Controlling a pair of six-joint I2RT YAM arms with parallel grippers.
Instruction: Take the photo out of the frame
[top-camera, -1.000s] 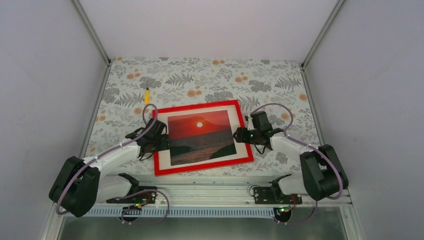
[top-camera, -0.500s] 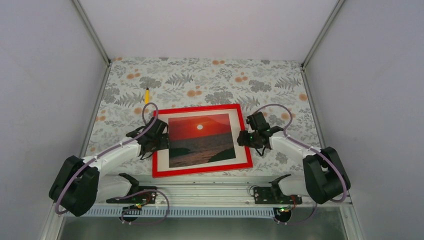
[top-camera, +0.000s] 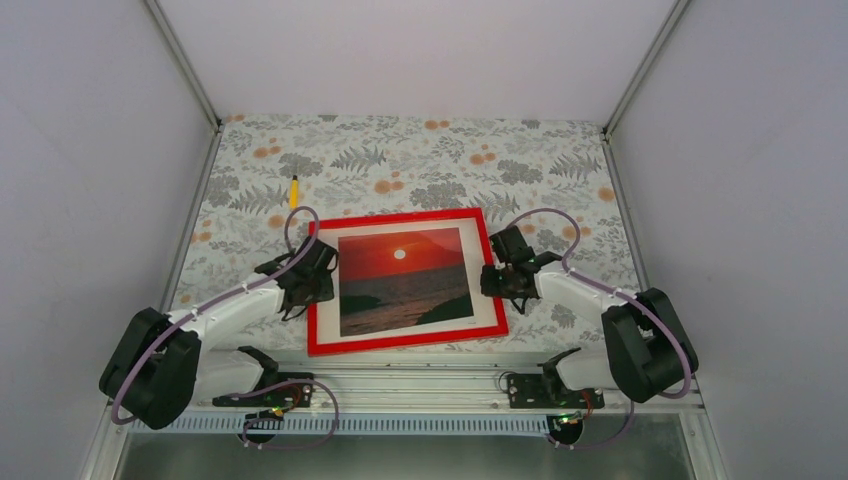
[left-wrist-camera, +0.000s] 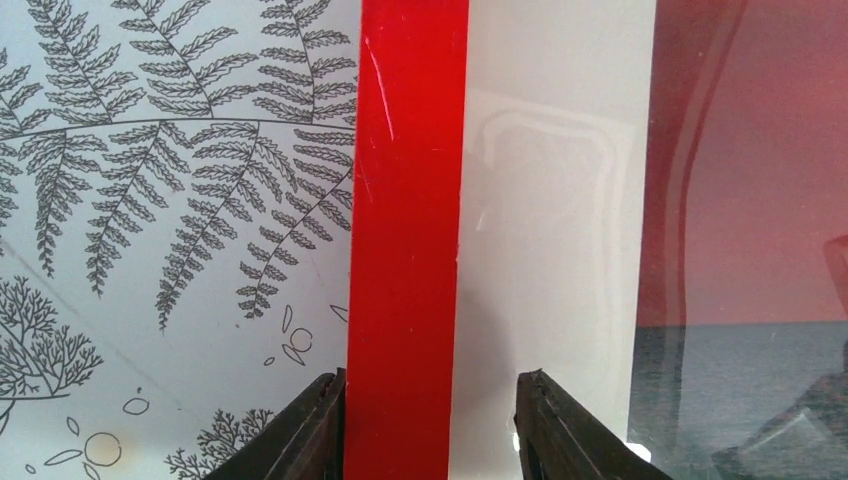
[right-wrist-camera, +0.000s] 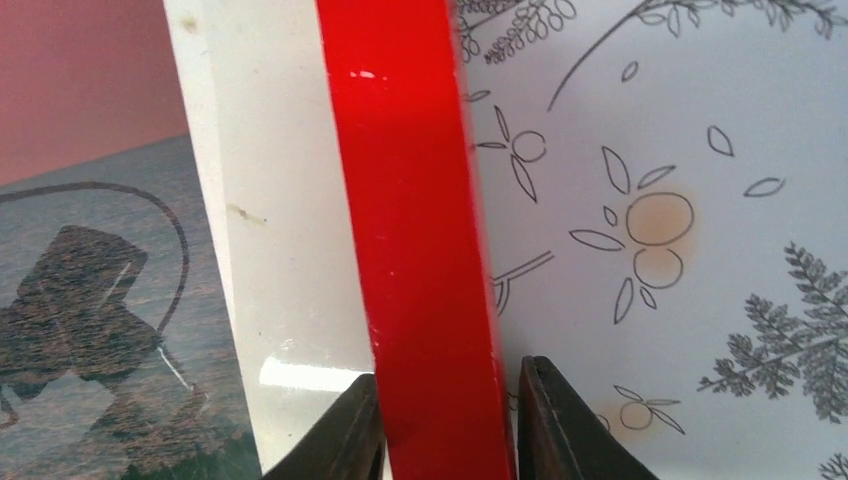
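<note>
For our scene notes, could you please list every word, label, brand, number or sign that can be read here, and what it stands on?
None can be read: the photo, the frame and the flowered tablecloth carry no writing; the yellow tool is too small to tell.

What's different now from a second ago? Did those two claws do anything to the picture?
Both grippers narrowed. The right gripper now pinches the right rail of the frame. The left gripper straddles the left rail, with a gap remaining. The frame turned slightly clockwise. The photo stays inside, and the yellow tool hasn't moved.
</note>
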